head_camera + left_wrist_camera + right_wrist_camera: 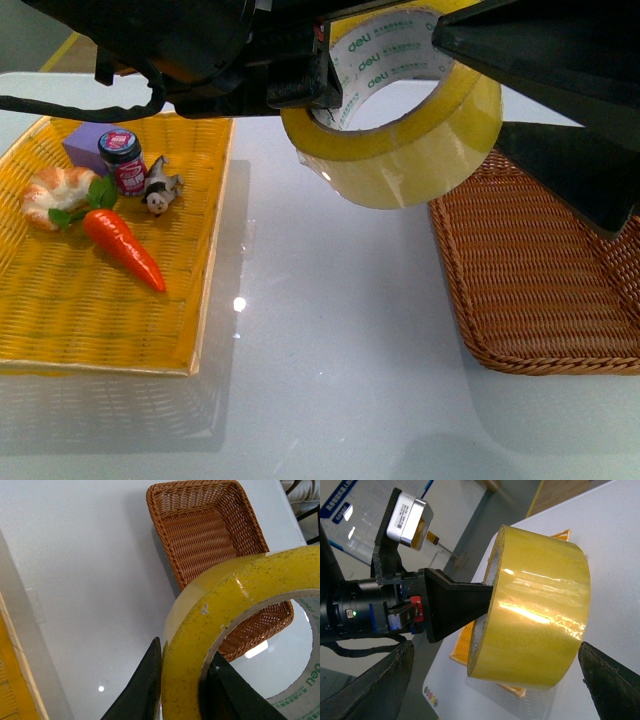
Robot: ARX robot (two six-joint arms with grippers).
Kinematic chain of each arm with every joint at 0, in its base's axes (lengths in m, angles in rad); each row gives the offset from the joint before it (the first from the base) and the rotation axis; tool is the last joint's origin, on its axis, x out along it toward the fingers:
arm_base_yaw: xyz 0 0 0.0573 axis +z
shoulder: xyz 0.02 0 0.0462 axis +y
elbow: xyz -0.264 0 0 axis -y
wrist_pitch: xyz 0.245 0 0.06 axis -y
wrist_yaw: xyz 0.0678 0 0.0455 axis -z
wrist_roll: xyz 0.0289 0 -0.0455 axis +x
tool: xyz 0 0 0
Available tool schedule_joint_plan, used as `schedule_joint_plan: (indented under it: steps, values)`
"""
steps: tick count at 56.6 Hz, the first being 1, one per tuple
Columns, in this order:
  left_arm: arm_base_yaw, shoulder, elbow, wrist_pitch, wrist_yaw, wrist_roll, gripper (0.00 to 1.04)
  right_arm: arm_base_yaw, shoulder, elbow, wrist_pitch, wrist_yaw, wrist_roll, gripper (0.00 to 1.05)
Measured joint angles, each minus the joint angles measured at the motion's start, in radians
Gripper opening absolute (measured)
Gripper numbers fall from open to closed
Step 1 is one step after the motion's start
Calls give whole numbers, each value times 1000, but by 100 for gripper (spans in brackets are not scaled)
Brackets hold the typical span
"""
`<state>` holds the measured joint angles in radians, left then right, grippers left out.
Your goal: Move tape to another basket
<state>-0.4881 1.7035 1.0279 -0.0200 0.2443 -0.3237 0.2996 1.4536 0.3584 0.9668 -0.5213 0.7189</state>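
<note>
**Front view.** Dark brown rectangular woven wicker basket [530, 270] sits on white table [330, 380]. Well apart from basket, across bare table: bright yellow flat woven tray [60, 310] w/ orange carrot [125, 250], croissant [55, 195], small red-label jar [122, 160], purple block [80, 145], small black-white figure [160, 190]. Wide roll of translucent yellowish packing tape [400, 150], white core w/ green lettering, is up off the table, overlapping basket's tray-side corner as seen. L gripper [325, 90] has the tape's rim on the side away from basket. R gripper [470, 90] has black fingers spread above and below tape on the basket side; contact can't be told here. Hole axis near upright, tipped some; far inner wall shows.

**Left wrist view.** Basket beyond tape, part hidden by it. L gripper clamped on the tape's wall: one black finger [142, 690] outside, the other inside the core.

**Right wrist view.** R gripper spread wide, fingers [375, 690] either side of tape w/ clear gaps, gripping nothing. L gripper's wedge finger enters core. Tape's flat band faces cam, axis lying across.
</note>
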Motion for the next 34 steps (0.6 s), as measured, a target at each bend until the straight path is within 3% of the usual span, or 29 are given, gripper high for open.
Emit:
schedule_joint_plan:
  steps: [20, 34]
  values:
    - [0, -1, 0, -2, 16, 1, 15, 9, 76, 30, 6, 5, 1, 95]
    - [-1, -2, 0, -6, 19, 1, 15, 8, 79, 32, 2, 12, 3, 59]
